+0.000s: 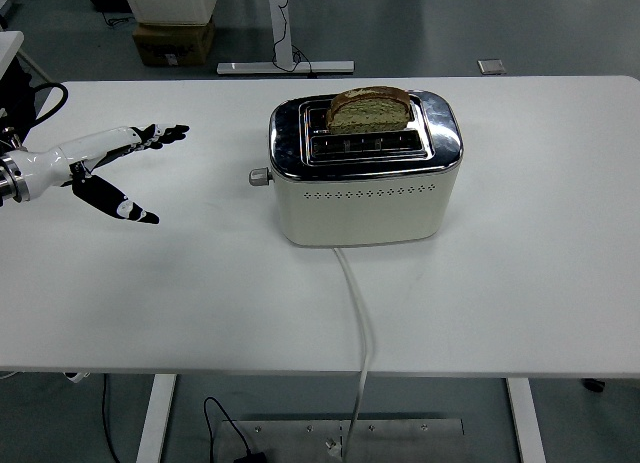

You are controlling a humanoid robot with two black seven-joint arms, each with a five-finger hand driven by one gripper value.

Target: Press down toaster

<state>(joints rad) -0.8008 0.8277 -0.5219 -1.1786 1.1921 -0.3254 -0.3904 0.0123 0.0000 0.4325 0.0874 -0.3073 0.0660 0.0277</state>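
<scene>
A cream toaster [365, 188] with a chrome top stands in the middle of the white table [180, 293]. A slice of brown bread [370, 109] sticks up from its rear slot; the front slot holds nothing. The grey lever knob [260, 176] juts from the toaster's left end, in its raised position. My left hand [135, 173] hovers over the table's left side, well left of the knob, open with fingers stretched toward the toaster and the thumb pointing down and forward. The right hand is out of sight.
The toaster's white cord [358, 323] runs from its front down over the table's near edge. Beyond the far edge are a cardboard box [175, 41] and a table leg [283, 28] on the floor.
</scene>
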